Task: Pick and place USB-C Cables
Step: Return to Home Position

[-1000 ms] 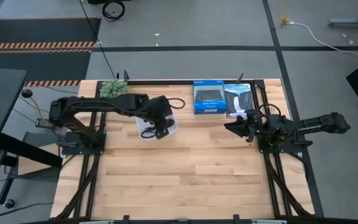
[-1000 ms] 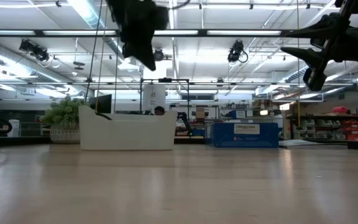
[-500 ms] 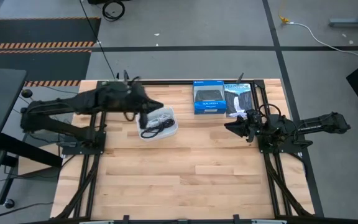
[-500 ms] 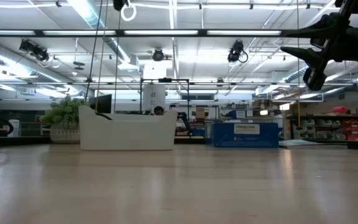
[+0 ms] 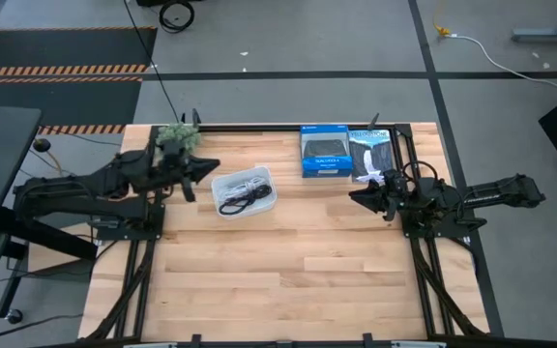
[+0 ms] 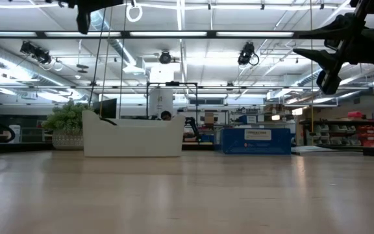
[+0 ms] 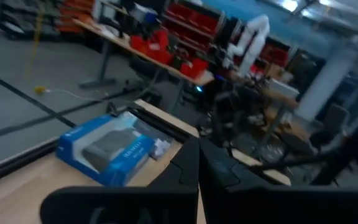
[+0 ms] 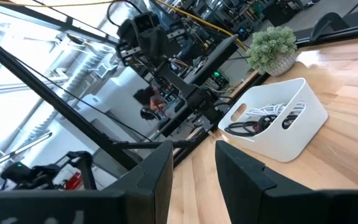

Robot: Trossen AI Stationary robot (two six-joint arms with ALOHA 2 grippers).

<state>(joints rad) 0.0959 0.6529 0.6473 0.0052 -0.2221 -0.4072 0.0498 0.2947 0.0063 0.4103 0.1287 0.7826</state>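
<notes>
1. The left end effector, fingers together and empty, hangs just left of the white tray, upper left-centre of the high view.
2. The USB-C Cables lie inside that tray.
3. Retreating home, it should rise clear of the tray rim and nearby plant.
4. The right end effector, fingers apart, waits right of centre.
5. The blue box's lettering is unreadable.

The counter is pale wood in jointed strips, smooth with a soft satin sheen. The white bin looks like smooth matt plastic. The USB-C Cables inside it have smooth sheaths. The blue box is glossy printed card.
</notes>
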